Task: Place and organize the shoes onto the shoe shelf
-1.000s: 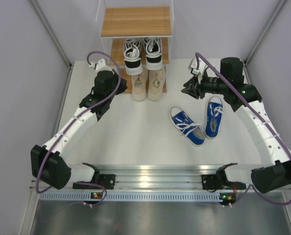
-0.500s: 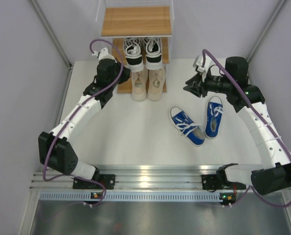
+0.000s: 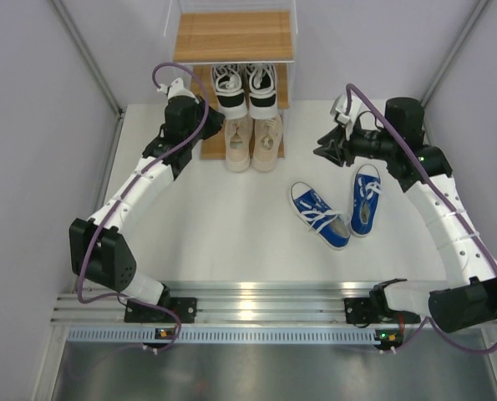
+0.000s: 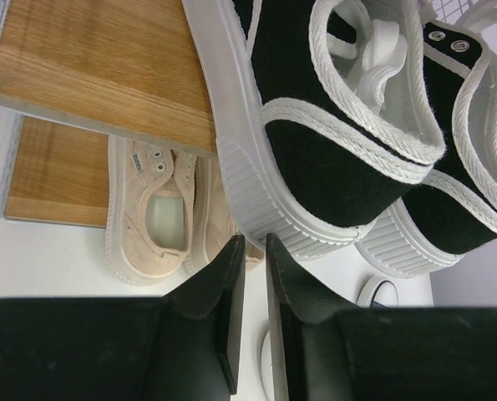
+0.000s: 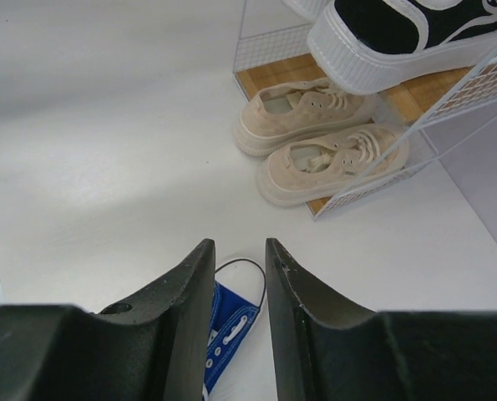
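Black pair [image 3: 244,88], beige pair [image 3: 252,142] on shelf [image 3: 231,38]; blue pair [image 3: 320,215] not yet shelved, on bench [image 3: 215,225]. Left gripper [image 4: 250,251] nearly pressed together, right gripper [image 5: 240,251] slightly parted, both empty.

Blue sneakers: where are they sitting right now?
In the top view the blue sneakers lie on the white table, right of centre, just on the near side of the right gripper and off the shoe shelf.
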`<state>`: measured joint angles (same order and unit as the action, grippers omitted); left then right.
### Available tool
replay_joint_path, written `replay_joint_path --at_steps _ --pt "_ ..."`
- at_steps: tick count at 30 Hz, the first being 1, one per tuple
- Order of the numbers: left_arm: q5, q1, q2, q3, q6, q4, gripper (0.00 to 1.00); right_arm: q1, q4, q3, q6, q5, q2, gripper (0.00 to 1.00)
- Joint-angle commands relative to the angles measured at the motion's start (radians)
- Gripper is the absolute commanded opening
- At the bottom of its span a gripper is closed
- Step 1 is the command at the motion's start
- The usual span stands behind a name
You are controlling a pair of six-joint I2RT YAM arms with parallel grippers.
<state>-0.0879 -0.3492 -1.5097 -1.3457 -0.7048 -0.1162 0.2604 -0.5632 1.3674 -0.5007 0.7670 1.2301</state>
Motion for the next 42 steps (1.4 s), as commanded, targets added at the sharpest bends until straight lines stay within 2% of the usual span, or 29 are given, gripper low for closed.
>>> replay_joint_path --at_steps 1,6,7,9,12,13,15,19,22,26,30,36,42 --pt "0.019 0.007 -0.006 -0.035 -0.001 0.069 0.22 -0.024 0.039 0.001 0.004 0.029 -0.032 0.31" --pt "-0.022 0.015 0.068 -0.017 0.013 0.056 0.32 -0.041 0.014 0.001 -0.004 0.035 -0.044 0.36" --pt "-0.026 0.019 0.083 -0.013 0.019 0.052 0.35 -0.046 0.005 -0.004 -0.001 0.038 -0.049 0.39" --pt "-0.035 0.022 0.137 0.0 0.04 0.036 0.45 -0.061 -0.006 -0.011 0.007 0.052 -0.055 0.43" --pt "-0.027 0.027 0.21 0.025 0.082 -0.005 0.6 -0.082 -0.047 -0.028 0.039 0.069 -0.054 0.55" --pt "0.006 0.03 0.232 0.036 0.096 -0.014 0.64 -0.087 -0.061 -0.042 0.042 0.069 -0.052 0.62" --pt "0.037 0.033 0.302 0.066 0.131 -0.034 0.75 -0.098 -0.13 -0.059 0.039 0.068 -0.037 0.68" --pt "0.135 0.035 0.449 0.228 0.156 -0.088 0.9 -0.102 -0.305 -0.103 -0.108 -0.007 0.02 0.75" --pt "0.161 0.035 0.577 0.366 0.122 -0.105 0.92 -0.102 -0.405 -0.14 -0.245 -0.08 0.075 0.76" --pt "0.2 0.036 0.745 0.527 0.01 -0.108 0.92 -0.102 -0.397 -0.201 -0.349 -0.246 0.132 0.76" --pt "0.211 0.035 0.847 0.649 -0.094 -0.1 0.92 -0.101 -0.368 -0.249 -0.407 -0.331 0.186 0.74" --pt "0.272 0.035 0.905 0.756 -0.208 -0.071 0.92 -0.063 -0.238 -0.329 -0.308 -0.422 0.25 0.66" --pt "0.428 0.035 0.813 0.79 -0.285 0.013 0.91 0.054 -0.103 -0.416 -0.172 -0.485 0.275 0.6"
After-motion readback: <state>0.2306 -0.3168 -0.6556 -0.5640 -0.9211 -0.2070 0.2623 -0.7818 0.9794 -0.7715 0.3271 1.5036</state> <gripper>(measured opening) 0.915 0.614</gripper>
